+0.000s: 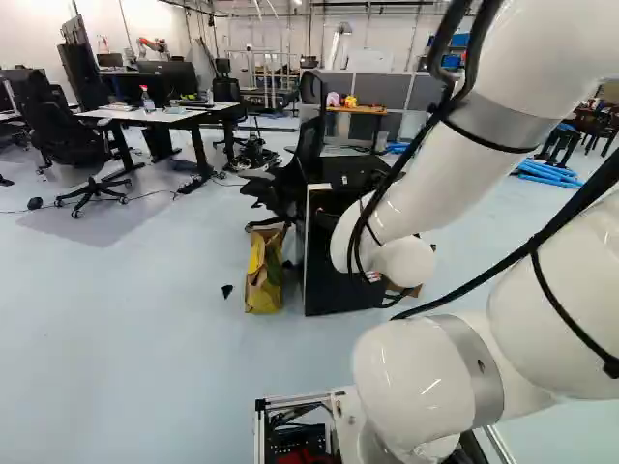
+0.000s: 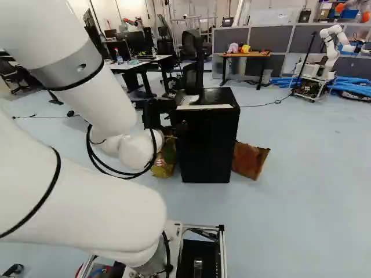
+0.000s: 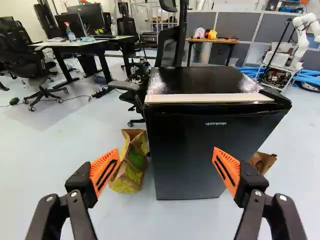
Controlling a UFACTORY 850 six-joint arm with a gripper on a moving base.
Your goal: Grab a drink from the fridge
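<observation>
Closed door (image 3: pixel 192 165) hides inside of fridge (image 3: pixel 195 80), ahead of tool (image 2: pixel 156 113), fingers spread. Arm (image 1: pixel 435 159) covers part of fridge in left base view; chair (image 3: pixel 169 47) partly hidden behind. Pale floor (image 3: pixel 55 150) under fridge, paper bag (image 3: pixel 131 165) beside.

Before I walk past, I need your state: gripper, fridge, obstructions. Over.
Gripper open, empty. Fridge ahead, door shut. Yellow-and-brown bag on floor beside it; nothing seen blocking the door's front.
</observation>
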